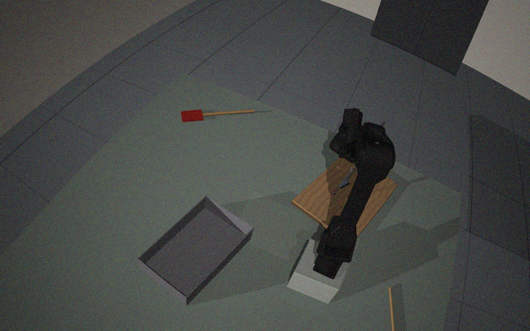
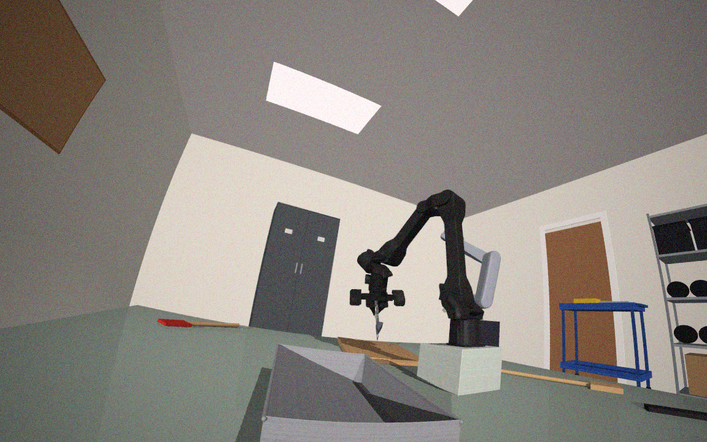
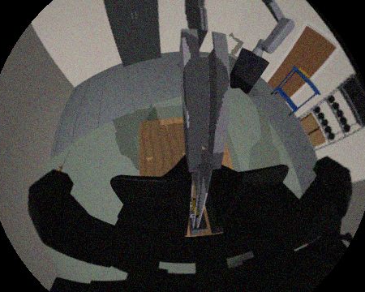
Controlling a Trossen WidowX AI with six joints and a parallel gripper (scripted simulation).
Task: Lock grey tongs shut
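The end effector (image 1: 348, 158) (image 2: 377, 310) (image 3: 192, 155) is gripping the grey tongs (image 1: 345, 181) (image 2: 378, 324) (image 3: 197, 101), which are hanging above the wooden board (image 1: 314, 201) (image 2: 351, 344) (image 3: 162, 142), probably behaving as light, stiff, slippery metal and likely needing a squeeze across both arms, clear of the hinge, to avoid twisting.

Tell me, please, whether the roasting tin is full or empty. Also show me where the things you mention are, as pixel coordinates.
Empty: in the top view, the bare grey floor of the roasting tin (image 1: 192, 247) (image 2: 361, 428) shows from wall to wall, with nothing lying on it.
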